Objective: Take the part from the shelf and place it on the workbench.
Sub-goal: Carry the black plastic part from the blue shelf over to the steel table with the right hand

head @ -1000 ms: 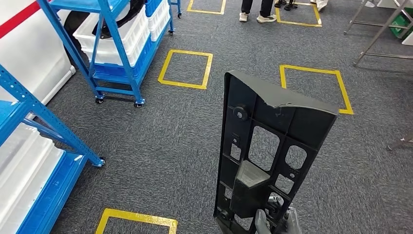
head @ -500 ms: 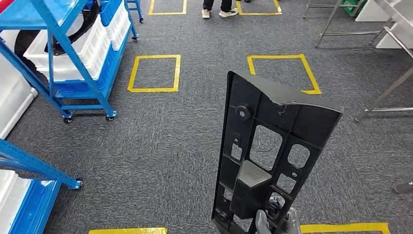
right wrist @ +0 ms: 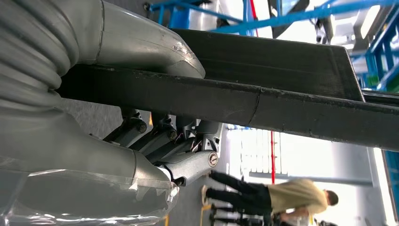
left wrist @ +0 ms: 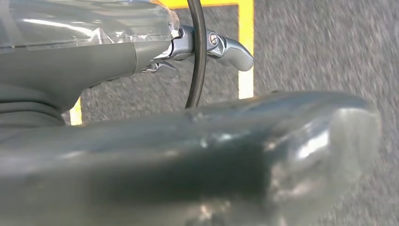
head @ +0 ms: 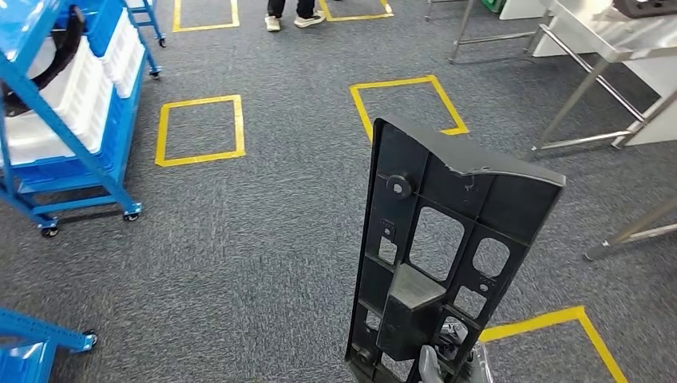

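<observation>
Grey carpet underfoot; black plastic panel was gripped upright by right robot hand, left robot hand unreadable; carry step judged underway, steel table approach required.

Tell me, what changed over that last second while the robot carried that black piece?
The whole view swung: the robot is turning, so the blue shelf slid off to the left and a metal workbench came in at upper right. That is camera motion, not things moving. The black part stayed upright in the same spot in the view, the right hand still holding it.
</observation>
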